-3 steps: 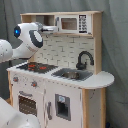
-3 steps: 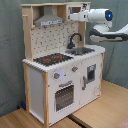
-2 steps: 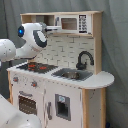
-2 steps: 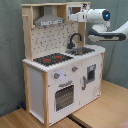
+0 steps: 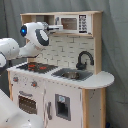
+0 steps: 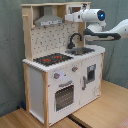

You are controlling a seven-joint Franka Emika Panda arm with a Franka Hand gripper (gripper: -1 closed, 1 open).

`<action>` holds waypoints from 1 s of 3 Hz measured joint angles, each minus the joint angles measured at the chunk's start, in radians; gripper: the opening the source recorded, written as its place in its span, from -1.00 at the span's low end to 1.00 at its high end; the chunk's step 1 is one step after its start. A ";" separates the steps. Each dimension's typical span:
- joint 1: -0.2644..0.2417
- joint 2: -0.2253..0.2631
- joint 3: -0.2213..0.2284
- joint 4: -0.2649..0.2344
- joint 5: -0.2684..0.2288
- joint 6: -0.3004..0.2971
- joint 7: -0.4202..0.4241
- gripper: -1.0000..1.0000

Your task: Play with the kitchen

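— swung closer to the microwave (image 5: pixel 73 23) since a second ago, gripper (image 5: pixel 57 24) now up at its door
— fingers?
— cannot tell, hidden against the kitchen
— and the kitchen?
— standing upright on the wooden floor (image 6: pixel 100 107), hob (image 6: pixel 52 58) beside sink (image 5: pixel 73 74)

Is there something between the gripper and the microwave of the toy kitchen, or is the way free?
Nothing visible stands between them. In both exterior views the gripper is up at the top shelf of the kitchen, right at the microwave. The faucet and the hob lie well below it, out of the way.
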 joint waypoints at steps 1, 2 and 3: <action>-0.051 0.024 0.055 0.028 0.001 0.000 0.001 1.00; -0.051 0.024 0.056 0.028 0.001 0.000 0.001 -1.00; -0.064 0.031 0.061 0.037 0.001 0.001 0.002 -1.00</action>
